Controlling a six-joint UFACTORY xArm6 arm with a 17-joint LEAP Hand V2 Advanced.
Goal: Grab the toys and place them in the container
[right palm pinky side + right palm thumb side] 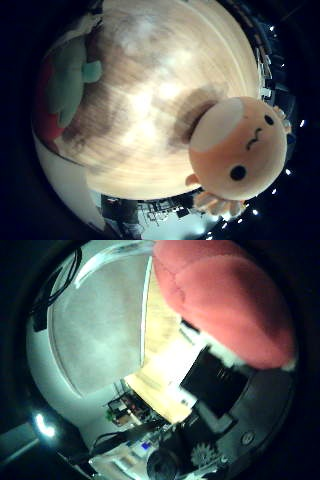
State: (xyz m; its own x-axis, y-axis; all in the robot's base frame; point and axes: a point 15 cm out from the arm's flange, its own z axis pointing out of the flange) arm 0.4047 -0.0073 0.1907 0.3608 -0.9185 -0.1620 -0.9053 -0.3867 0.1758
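An orange plush toy (239, 150) with a round face, a pale patch on its head and small legs lies on the wooden table (150, 100). A red plush toy with a green leafy top (62, 85) is right by my hand. The same red plush (225, 300) fills much of the thumb side view, so it is close against the palm. Black parts of my hand (225, 400) show beside it. Whether the hand grips the red toy cannot be made out. No container is clearly in view.
A white surface (65, 185) borders the wooden table past the red toy. Grey floor (100, 325) lies beyond the table's edge (145, 315). Dark room clutter and small lights (165, 215) sit in the background.
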